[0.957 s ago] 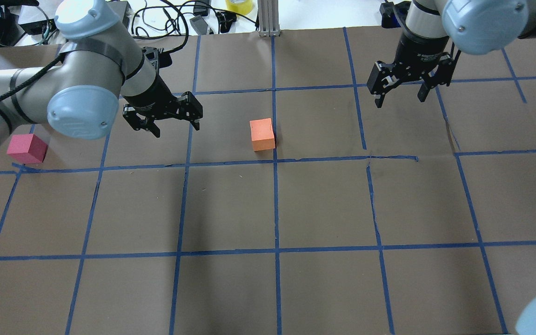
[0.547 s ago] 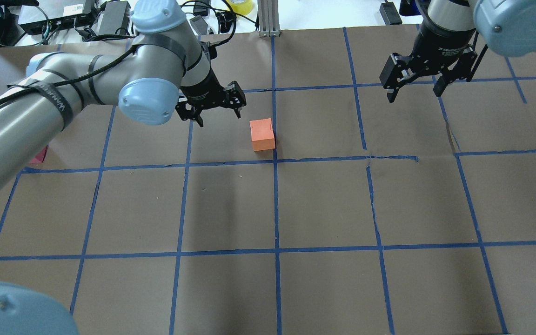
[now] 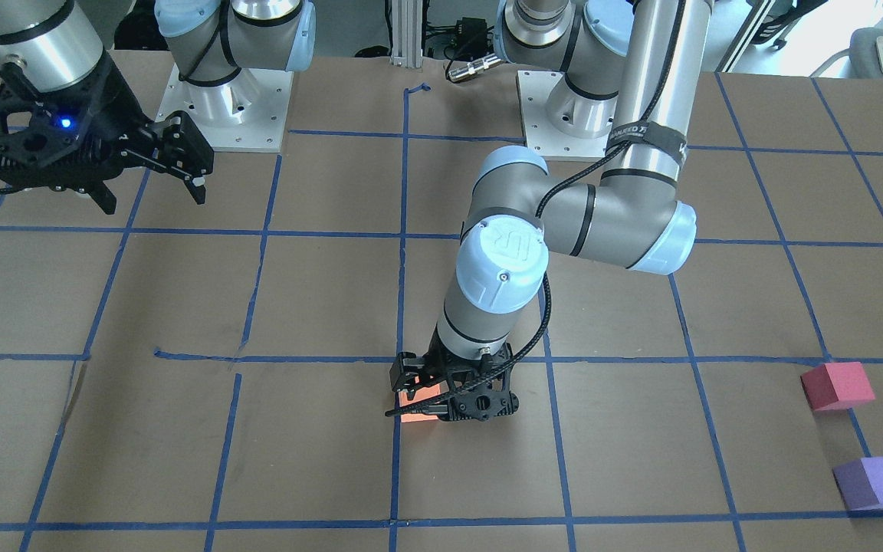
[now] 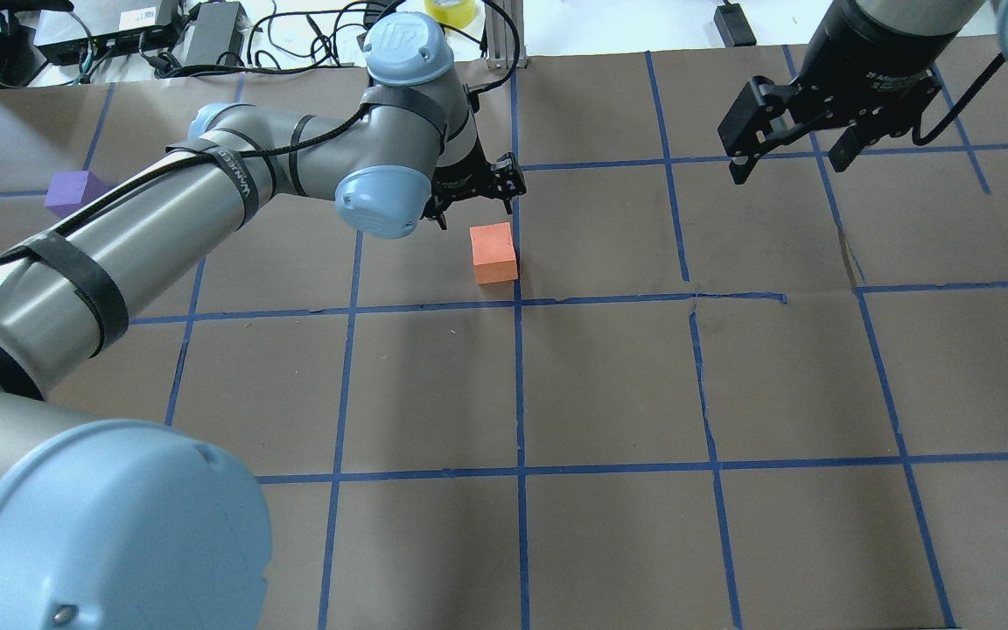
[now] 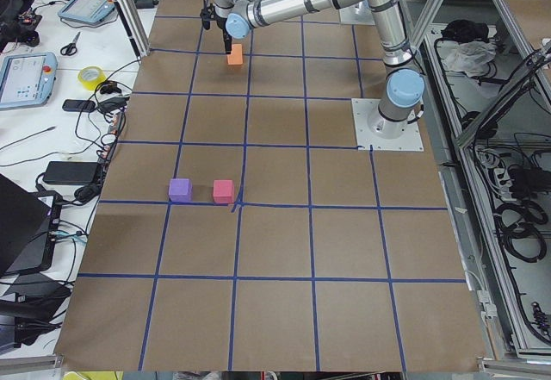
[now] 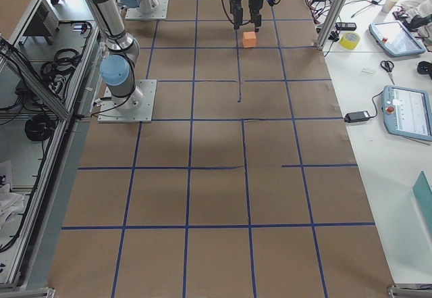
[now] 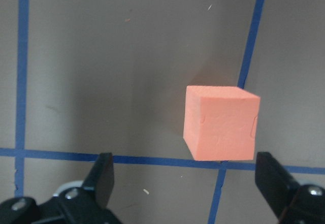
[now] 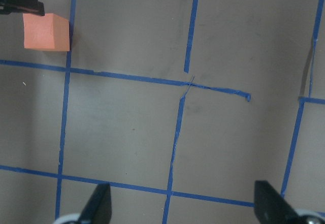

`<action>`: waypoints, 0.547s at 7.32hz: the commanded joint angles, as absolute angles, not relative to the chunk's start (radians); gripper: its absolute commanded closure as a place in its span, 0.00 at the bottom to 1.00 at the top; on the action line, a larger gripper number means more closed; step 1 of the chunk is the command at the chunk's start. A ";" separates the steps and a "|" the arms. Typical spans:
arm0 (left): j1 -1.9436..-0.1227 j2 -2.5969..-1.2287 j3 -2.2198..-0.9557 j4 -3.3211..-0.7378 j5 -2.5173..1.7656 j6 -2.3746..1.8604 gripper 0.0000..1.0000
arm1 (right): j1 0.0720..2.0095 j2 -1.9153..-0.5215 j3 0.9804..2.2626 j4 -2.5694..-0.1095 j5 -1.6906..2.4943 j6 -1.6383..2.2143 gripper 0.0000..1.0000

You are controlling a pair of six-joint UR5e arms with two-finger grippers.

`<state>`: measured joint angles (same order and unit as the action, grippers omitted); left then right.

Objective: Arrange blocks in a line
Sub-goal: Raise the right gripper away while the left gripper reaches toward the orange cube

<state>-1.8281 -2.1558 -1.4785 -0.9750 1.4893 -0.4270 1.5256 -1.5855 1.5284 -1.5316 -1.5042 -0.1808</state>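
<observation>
the small matte orange foam-like cube (image 4: 493, 253) sits on the brown paper-covered table (image 4: 609, 385), its side just beside a blue tape line (image 4: 519, 385) and near a crossing of the grid. the pinkish-red foam-like cube (image 3: 836, 386) and the purple foam-like cube (image 3: 873, 483) lie near each other at the robot's left end of the table, well apart from the orange one, so no line is formed yet.

the left arm (image 4: 206, 201) reaches over the orange cube. the left jaws hang spread wide above it, empty, and in the left wrist view the cube lies between the two tips but off towards one of them. the right arm (image 4: 871, 52) holds the right jaws parted and empty over bare table on the robot's right.

judging by its look, the cube should be very light, a little soft and matte enough not to slip. the place to take it is on two opposite flat side faces, about mid-height, with a mild squeeze — hard pressure could dent the foam or tip it. centring the jaws first seems wise.

the cubes show no print. the left arm's blue joint cap (image 4: 408, 48) bears the "ur" emblem. white lettering on its black strap (image 4: 237, 175) and on the right wrist body is too small to read surely.
</observation>
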 commanded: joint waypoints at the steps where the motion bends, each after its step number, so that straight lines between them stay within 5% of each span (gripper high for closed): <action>1: -1.836 -2.186 -1.473 -0.977 1.521 -0.486 0.00 | 1.529 -1.566 1.587 -1.537 -1.537 -0.184 0.00; 4: -1.856 -2.221 -1.474 -0.982 1.528 -0.532 0.00 | 1.542 -1.563 1.591 -1.626 -1.625 -0.216 0.00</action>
<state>-1.8496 -2.2095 -1.4739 -0.9818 1.5260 -0.5079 1.5399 -1.5605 1.5885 -1.6097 -1.5750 -0.2036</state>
